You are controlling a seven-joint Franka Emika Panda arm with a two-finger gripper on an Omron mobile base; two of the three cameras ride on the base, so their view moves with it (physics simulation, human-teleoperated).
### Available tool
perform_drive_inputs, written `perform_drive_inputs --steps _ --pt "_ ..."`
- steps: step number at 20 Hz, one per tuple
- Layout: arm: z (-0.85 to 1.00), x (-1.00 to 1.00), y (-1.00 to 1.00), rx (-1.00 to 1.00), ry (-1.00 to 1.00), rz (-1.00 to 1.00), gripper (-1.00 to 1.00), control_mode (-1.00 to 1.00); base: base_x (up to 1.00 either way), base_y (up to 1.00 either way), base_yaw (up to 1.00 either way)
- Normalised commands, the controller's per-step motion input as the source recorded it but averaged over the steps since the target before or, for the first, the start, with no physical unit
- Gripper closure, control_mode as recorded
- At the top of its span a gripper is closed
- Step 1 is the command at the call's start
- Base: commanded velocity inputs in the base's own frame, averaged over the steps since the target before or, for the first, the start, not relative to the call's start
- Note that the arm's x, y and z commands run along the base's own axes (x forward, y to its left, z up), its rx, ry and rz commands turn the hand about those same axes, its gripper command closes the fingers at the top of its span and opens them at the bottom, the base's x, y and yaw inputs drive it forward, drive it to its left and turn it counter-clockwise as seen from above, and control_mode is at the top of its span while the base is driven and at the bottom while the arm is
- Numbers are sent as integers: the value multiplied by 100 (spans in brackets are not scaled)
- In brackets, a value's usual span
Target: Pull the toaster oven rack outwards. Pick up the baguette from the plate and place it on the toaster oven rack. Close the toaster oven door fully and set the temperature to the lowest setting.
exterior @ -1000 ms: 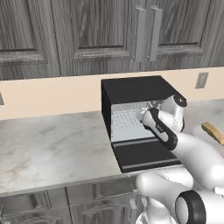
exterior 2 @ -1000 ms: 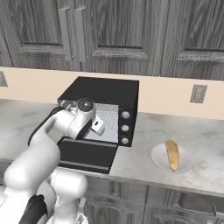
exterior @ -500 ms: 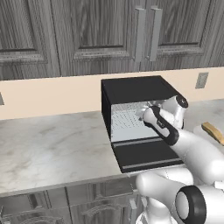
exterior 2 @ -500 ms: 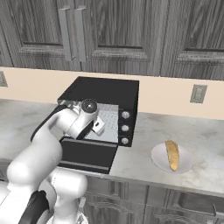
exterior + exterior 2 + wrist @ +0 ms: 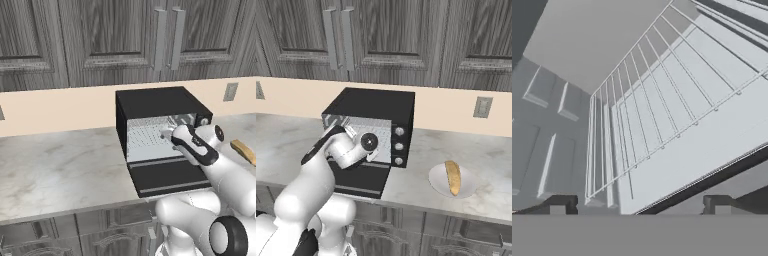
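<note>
So the gripper (image 5: pixel 639 206) has its jaws spread wide with nothing in them, poked into the mouth of the toaster oven (image 5: pixel 157 105) right at the front edge of the toaster oven rack (image 5: pixel 662 115), which sits inside the cavity. The toaster oven door (image 5: pixel 170 176) is dropped flat open on the counter (image 5: pixel 55 170). Off to the right, well clear of the oven, the baguette (image 5: pixel 452 176) is lying on the plate (image 5: pixel 437 181).

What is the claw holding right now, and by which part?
Nothing. The claw is open at the mouth of the toaster oven, its fingertips apart before the front edge of the toaster oven rack, not closed on it.
</note>
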Motion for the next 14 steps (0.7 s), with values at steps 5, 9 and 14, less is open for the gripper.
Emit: perform_drive_inputs --steps 5,9,14 --pt "-5 0 8 16 -8 0 -100 -100 0 0 0" --pt "-4 8 12 1 0 0 -100 -100 0 0 0" --pt "-6 24 13 0 6 -2 -100 -100 0 0 0"
